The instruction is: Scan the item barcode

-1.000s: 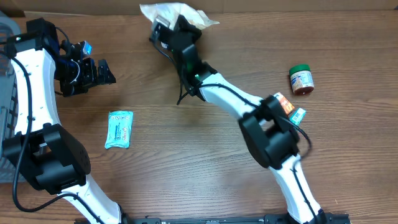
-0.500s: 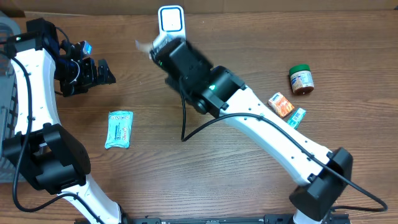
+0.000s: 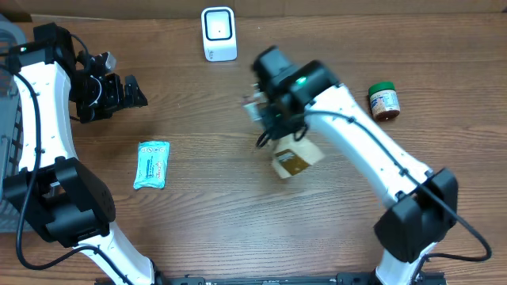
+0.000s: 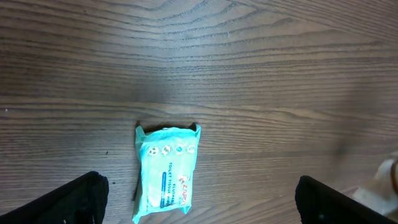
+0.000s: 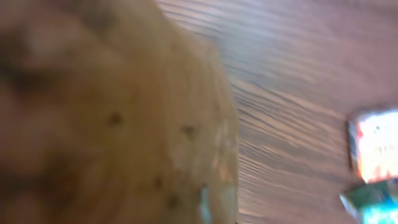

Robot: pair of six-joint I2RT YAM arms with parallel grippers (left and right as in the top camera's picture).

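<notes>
worktop (image 3: 206, 229): brown wood grain | your right tool (image 3: 268, 119) grips tan packet (image 3: 291, 162) mid-worktop | scanner (image 3: 217, 33) at packet's 11 o'clock, well apart | your left tool (image 3: 131, 91) wide, holding nothing | tissue pack (image 3: 152, 164) at packet's 9 o'clock

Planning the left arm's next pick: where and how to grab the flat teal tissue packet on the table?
Grip the flat teal tissue packet across its narrow width, mid-length, coming straight down. It lies flat on the wooden table, so only its long edges give the open left fingers purchase.
</notes>
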